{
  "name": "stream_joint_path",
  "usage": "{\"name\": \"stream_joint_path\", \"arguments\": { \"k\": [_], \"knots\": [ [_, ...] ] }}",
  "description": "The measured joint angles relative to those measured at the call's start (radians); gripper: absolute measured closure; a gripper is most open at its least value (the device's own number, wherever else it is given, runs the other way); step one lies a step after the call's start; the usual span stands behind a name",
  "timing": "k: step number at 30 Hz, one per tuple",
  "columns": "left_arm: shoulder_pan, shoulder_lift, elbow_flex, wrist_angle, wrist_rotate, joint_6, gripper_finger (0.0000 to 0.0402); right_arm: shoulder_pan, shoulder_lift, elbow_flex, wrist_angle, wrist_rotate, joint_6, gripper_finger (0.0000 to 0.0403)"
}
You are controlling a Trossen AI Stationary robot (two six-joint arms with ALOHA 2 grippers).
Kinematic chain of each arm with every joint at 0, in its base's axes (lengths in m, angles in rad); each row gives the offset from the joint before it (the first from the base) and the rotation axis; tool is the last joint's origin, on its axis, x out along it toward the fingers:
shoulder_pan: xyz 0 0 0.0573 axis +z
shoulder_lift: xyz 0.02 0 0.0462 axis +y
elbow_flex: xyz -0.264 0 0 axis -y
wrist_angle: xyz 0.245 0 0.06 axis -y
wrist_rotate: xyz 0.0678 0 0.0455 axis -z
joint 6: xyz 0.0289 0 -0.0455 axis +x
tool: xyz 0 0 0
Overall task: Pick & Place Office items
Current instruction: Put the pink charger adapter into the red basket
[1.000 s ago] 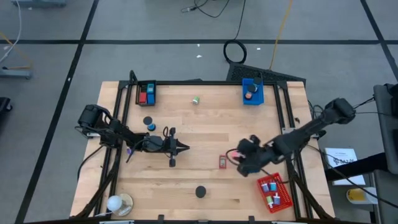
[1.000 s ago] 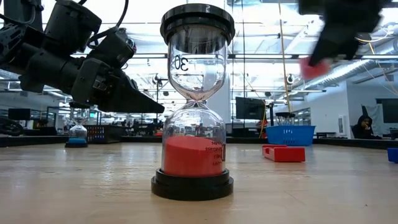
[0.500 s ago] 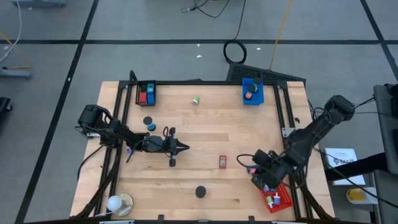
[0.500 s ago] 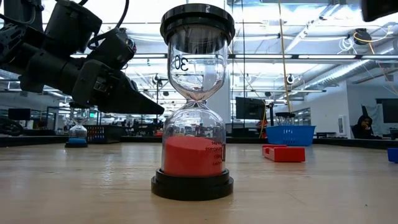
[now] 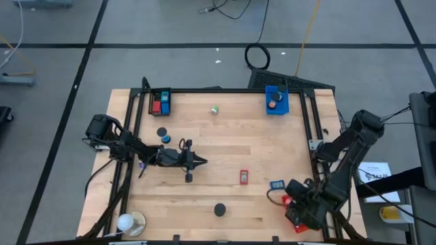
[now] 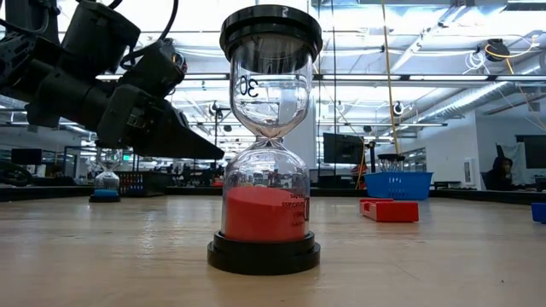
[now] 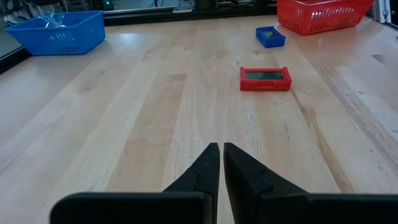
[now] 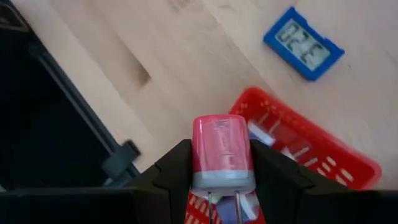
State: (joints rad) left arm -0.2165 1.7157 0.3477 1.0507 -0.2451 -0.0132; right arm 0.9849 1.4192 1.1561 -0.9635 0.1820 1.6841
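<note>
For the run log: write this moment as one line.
left gripper: shut, waiting mid-table | right gripper: holds pink plug above red basket | blue timer: on table beside basket

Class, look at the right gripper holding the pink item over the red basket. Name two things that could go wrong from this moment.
1. The right gripper pinches the pink plug-like item only at its sides, above the red basket's edge; released now, it might hit the rim and bounce onto the table.
2. The blue timer-like item lies near the basket, so a low arm sweep could knock it.
</note>
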Motion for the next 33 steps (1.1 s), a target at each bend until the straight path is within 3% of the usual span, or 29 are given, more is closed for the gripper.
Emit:
{"name": "stream_joint_path", "arguments": {
  "k": [8,15,33],
  "knots": [
    [0.0,0.0,0.0,-0.002,0.0,0.0,0.0371,0.096,0.155,0.095,-0.101,-0.011,0.12,0.0268],
    [0.0,0.0,0.0,-0.002,0.0,0.008,0.0371,0.149,0.246,0.135,-0.188,-0.096,0.256,0.0268],
    [0.022,0.0,0.0,-0.001,0.009,0.054,0.0371,0.156,0.299,0.144,-0.247,-0.111,0.358,0.0268]
  ]
}}
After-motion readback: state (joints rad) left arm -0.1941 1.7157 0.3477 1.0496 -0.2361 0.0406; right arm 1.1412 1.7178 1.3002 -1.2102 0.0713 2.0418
